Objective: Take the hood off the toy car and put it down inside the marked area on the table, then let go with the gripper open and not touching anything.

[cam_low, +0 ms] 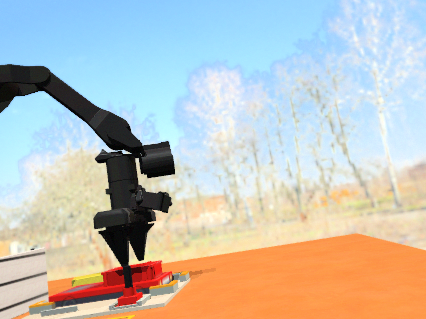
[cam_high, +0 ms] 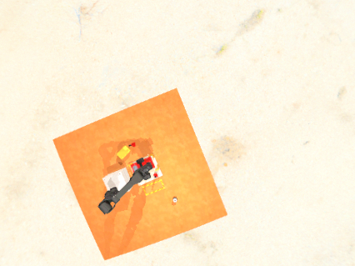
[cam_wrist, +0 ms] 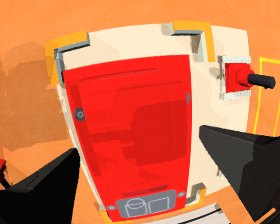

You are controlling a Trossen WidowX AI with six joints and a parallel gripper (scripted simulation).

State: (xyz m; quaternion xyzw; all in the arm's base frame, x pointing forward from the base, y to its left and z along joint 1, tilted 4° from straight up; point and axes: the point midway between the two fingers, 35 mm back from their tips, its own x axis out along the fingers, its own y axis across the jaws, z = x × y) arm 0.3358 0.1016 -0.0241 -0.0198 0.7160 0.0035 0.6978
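The toy car's red hood (cam_wrist: 131, 122) (cam_low: 134, 273) (cam_high: 142, 163) lies flat on the car, which sits on a cream base plate (cam_wrist: 125, 41) (cam_low: 167, 292) with yellow and grey corner pieces. My gripper (cam_wrist: 140, 143) (cam_low: 131, 261) (cam_high: 146, 170) is open and empty. It points straight down and hangs a little above the hood, one finger to each side, touching nothing. The marked area, a yellow dashed rectangle (cam_high: 163, 185), lies on the orange table just beside the car. Part of its line shows in the wrist view (cam_wrist: 255, 106).
A small red block with a black peg (cam_wrist: 238, 77) (cam_low: 129, 297) stands at the plate's edge. A white ribbed box (cam_low: 20, 282) (cam_high: 116, 178) stands next to the car. A yellow block (cam_high: 123, 152) and a small red and white part (cam_high: 175, 199) lie on the table (cam_high: 187, 148).
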